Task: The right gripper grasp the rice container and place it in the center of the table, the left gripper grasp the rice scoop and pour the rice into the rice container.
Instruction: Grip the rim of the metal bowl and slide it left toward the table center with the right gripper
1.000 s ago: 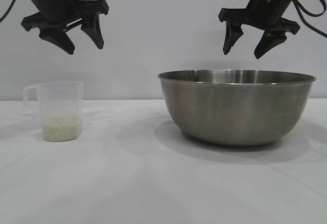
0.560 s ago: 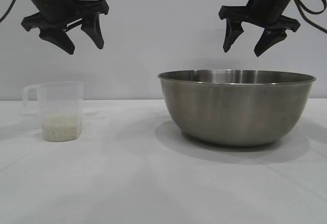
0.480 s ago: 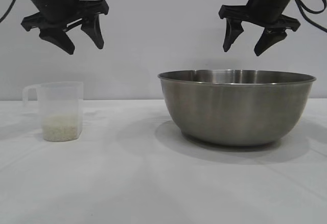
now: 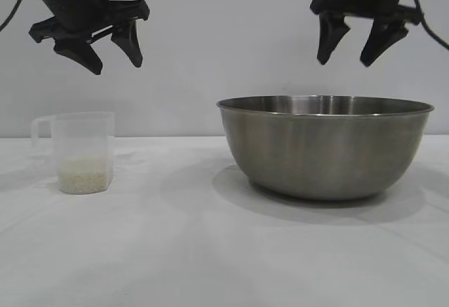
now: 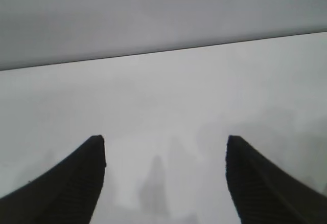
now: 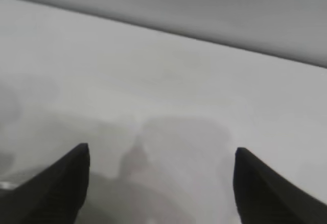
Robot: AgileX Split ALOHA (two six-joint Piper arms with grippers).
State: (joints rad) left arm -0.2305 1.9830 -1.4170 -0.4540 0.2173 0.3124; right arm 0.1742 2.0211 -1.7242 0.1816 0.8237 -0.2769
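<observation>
White tabletop (image 4: 175,251) and a plain pale wall fill the exterior view, with the table's far edge running level across the middle of the frame. At lower left stands the rice scoop (image 4: 83,151), a translucent plastic measuring cup, upright with its loop handle toward the left edge; a shallow layer of rice (image 4: 85,178) covers its bottom. Right of centre sits the rice container (image 4: 324,146), a large stainless-steel bowl, upright on the table and well apart from the cup, casting a soft shadow to its lower left. In the upper left corner the left gripper (image 4: 111,56) hangs above the cup, clear of it, its two black fingers spread wide and empty. In the upper right the right gripper (image 4: 351,51) hangs above the bowl's rim without touching it, fingers likewise spread and holding nothing.

From the left wrist view, two dark fingertips (image 5: 76,183) rise from the lower corners, set wide apart, with only bare white table (image 5: 163,96) and faint shadows between them; the wall shows as a grey band along the top.

From the right wrist view, the dark fingertips (image 6: 56,188) again stand wide at the lower corners over white table (image 6: 168,91). A greyish curved shape lies low between them, too blurred to tell what it is.
</observation>
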